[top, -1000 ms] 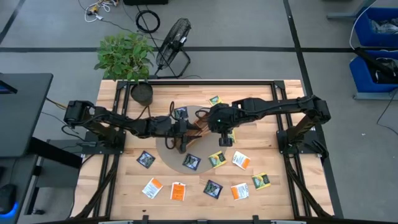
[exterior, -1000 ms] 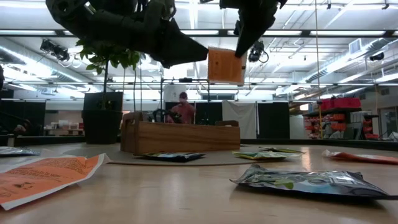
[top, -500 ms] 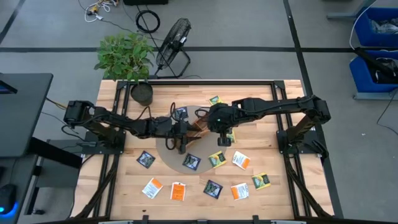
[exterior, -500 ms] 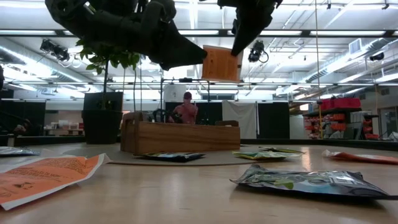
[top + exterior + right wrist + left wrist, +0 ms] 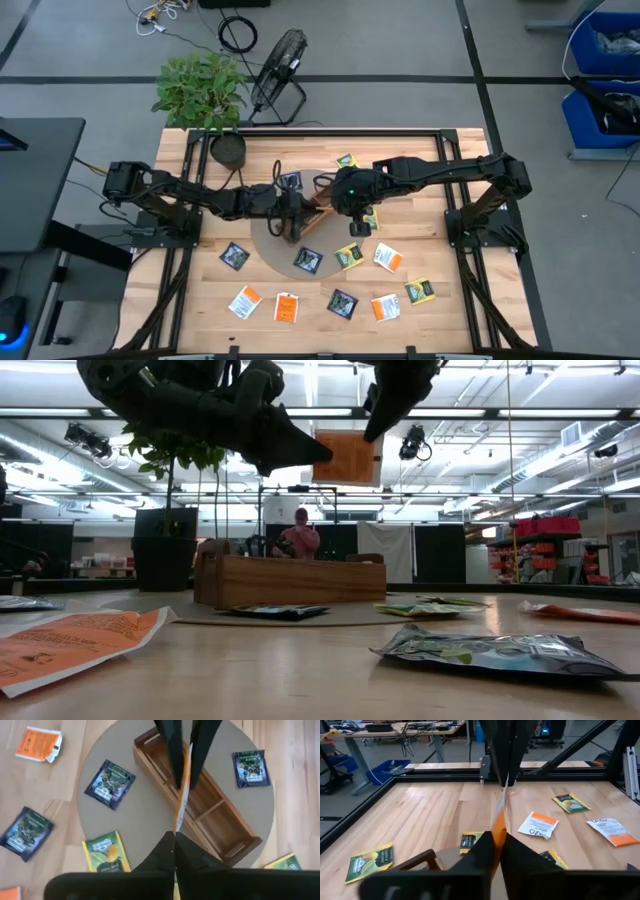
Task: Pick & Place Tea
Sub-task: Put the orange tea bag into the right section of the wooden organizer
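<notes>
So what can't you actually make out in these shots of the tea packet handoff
- Orange packet: only its plain face shows in the low view, and both wrist views see it edge-on, so its print can't be read.
- Wooden tray: in the high view both arms hide most of it; the low view shows only its side wall.
- Left pincer and right pincer: the high view can't separate them.

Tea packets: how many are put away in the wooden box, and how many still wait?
None show in the wooden tray; its visible compartments look empty. In hand: one orange tea packet, held in the air above the tray, pinched by both the left gripper and the right gripper. Left to do: a dozen or so packets on the table, like the navy packet.
</notes>
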